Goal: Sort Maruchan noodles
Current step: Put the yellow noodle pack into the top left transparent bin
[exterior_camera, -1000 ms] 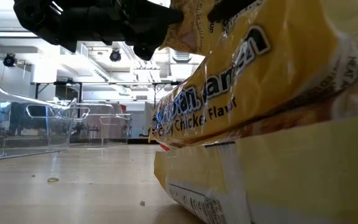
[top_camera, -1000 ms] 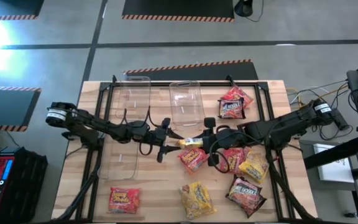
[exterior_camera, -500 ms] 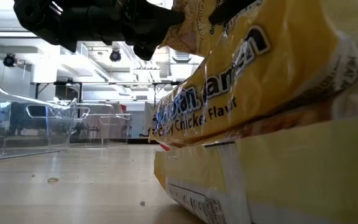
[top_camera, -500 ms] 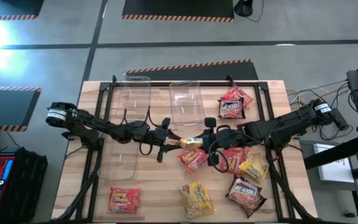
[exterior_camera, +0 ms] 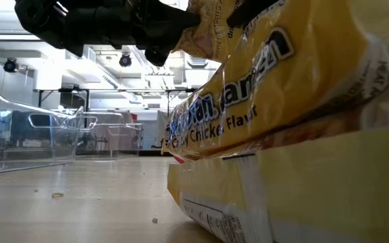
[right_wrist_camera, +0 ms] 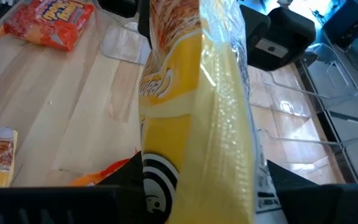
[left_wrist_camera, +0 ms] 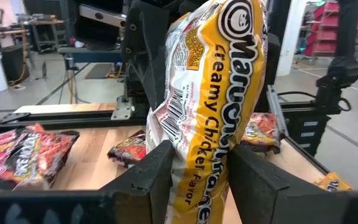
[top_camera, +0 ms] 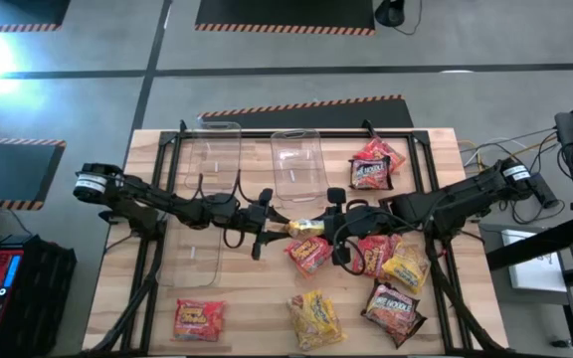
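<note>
A yellow Maruchan noodle packet [top_camera: 306, 227] hangs in the air over the middle of the table, between my two grippers. My left gripper [top_camera: 275, 223] comes from the table's left and is shut on its left end. My right gripper [top_camera: 332, 223] comes from the right and is shut on its right end. Other packets lie flat on the table: red ones [top_camera: 373, 164] at the far right, an orange one [top_camera: 308, 254] under the held packet, an orange one [top_camera: 199, 318] and a yellow one [top_camera: 313, 316] near the front edge. My left gripper pinches the yellow packet's near end [left_wrist_camera: 194, 180] between its two fingers [left_wrist_camera: 151, 171], one on each flat face. The fingers come level from the table's left. The packet stands on edge, clear of the table. My right gripper pinches the packet's opposite end [right_wrist_camera: 197, 155] between its two fingers, one on each flat face. The fingers slant down from the table's right. The packet is lifted clear and reaches away toward the left gripper.
Two clear bins [top_camera: 212, 159] [top_camera: 298, 164] stand at the far middle, and a third [top_camera: 192, 254] lies under the left arm. More packets [top_camera: 406, 267] [top_camera: 393, 308] crowd the near right. The yellow packet [exterior_camera: 302, 135] at the front edge fills the right of the low view.
</note>
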`<state>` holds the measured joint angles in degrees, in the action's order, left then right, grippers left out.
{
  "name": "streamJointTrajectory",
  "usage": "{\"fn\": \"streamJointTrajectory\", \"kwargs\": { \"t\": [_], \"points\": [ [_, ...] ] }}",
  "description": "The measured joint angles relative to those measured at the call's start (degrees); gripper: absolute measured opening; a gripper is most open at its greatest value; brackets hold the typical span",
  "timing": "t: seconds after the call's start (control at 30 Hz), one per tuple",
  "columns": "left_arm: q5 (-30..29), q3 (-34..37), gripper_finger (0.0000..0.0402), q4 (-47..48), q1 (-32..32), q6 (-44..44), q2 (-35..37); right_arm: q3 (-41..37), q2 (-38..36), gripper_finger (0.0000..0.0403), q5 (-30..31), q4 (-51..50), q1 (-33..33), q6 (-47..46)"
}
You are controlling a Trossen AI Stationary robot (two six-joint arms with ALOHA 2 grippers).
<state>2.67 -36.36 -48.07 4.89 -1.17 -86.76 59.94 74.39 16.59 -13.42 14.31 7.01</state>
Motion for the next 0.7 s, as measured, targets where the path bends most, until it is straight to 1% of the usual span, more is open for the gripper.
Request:
{"fn": "streamJointTrajectory", "kwargs": {
  "t": [0.17, 0.4, 0.57, 0.7],
  "points": [
    [-3.5, 0.0, 0.0165, 4.6, -0.1, 0.5, 1.3, 0.0, 0.0, 0.0113, 0.4, -1.4, -0.1, -0.7],
    [-3.8, 0.0, 0.0216, 8.1, -0.2, 0.8, 4.3, 0.0, -0.1, 0.0113, -0.1, -3.5, -0.1, -2.0],
    [-3.9, 0.0, 0.0237, 16.2, -0.3, 2.1, 8.1, 0.0, -0.1, 0.0111, -0.3, -5.2, -0.1, -2.1],
    [-3.8, 0.0, 0.0242, 17.7, -0.3, 2.1, 11.2, 0.0, -0.1, 0.0109, -0.2, -6.9, -0.1, -3.9]
  ]
}}
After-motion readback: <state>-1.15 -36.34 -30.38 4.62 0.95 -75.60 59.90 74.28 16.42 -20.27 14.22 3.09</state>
